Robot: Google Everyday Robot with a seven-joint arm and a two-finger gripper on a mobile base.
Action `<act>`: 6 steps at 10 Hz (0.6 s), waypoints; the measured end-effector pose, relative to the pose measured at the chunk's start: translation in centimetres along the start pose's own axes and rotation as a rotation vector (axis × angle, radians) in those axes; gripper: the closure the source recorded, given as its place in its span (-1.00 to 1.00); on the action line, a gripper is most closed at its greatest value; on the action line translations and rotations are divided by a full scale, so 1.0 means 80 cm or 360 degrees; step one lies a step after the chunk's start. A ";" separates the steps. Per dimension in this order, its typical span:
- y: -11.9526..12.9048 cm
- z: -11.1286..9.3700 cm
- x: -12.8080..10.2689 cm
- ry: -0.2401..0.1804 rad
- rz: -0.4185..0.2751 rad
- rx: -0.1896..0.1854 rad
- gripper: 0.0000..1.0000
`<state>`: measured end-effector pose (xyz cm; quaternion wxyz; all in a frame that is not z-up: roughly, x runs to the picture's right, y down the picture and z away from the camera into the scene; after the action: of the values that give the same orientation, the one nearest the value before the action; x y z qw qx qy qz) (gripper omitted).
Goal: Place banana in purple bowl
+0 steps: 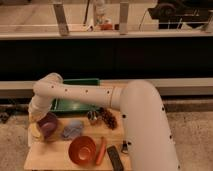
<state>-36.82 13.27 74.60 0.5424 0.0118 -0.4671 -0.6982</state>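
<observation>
Evidently the pincer (36,116) hung by the purple bowl (48,124) at the table's (55,156) left edge, its grip impossible to tell.

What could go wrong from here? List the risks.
1. The claw is hidden behind the arm's end at the table's far left, by the purple bowl; a blind release could miss.
2. The bowl sits close to the table's left edge, so a nudge may push it off.
3. A pale piece, possibly the banana, hangs from the arm's end above that same edge and could be knocked down.
</observation>
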 end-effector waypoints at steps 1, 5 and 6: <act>0.005 -0.004 0.005 -0.0002 0.0001 -0.0009 -0.27; 0.020 -0.026 0.013 0.0024 -0.0075 0.0018 -0.60; 0.023 -0.028 0.012 0.0039 -0.0078 0.0018 -0.60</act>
<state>-34.66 11.13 75.08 0.5308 0.0348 -0.4640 -0.7083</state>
